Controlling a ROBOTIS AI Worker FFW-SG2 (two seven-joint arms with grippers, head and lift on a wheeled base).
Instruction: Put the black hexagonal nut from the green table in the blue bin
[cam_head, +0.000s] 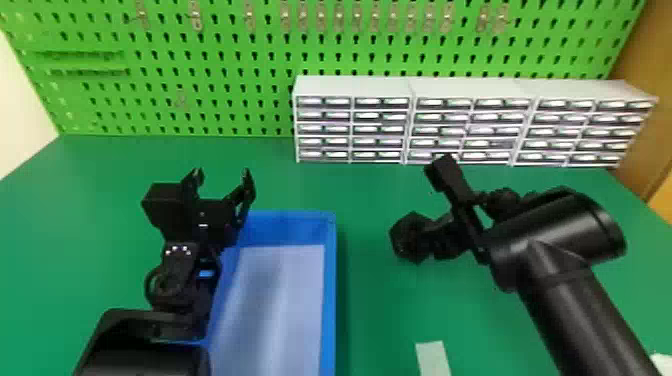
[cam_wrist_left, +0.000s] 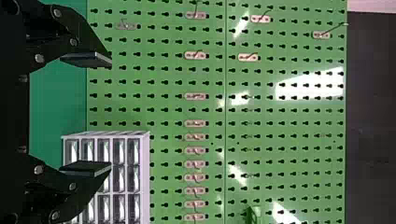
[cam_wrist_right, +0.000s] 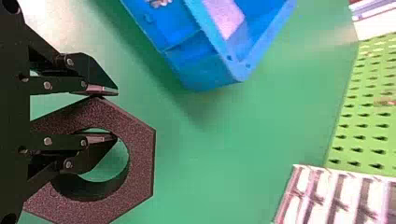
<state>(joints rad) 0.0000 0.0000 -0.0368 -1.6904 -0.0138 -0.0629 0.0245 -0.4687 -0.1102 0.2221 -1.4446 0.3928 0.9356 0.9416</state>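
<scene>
The black hexagonal nut (cam_head: 412, 238) is in my right gripper (cam_head: 436, 235), to the right of the blue bin (cam_head: 328, 300) and outside it. In the right wrist view, the nut (cam_wrist_right: 142, 158) has one side clamped by my right gripper (cam_wrist_right: 116, 114): one finger lies along its outer edge, the other is in its hole. The near part of the nut is partly covered by the fingers. My left gripper (cam_head: 221, 177) stands open and empty over the bin's far left corner; in the left wrist view, the left gripper (cam_wrist_left: 110, 113) has its fingers wide apart.
White drawer cabinets (cam_head: 352, 87) line the back right of the green table (cam_head: 370, 190), before a green pegboard (cam_head: 240, 65). A pale strip (cam_head: 433, 357) lies near the front, right of the bin. The left forearm overlaps the bin's left side.
</scene>
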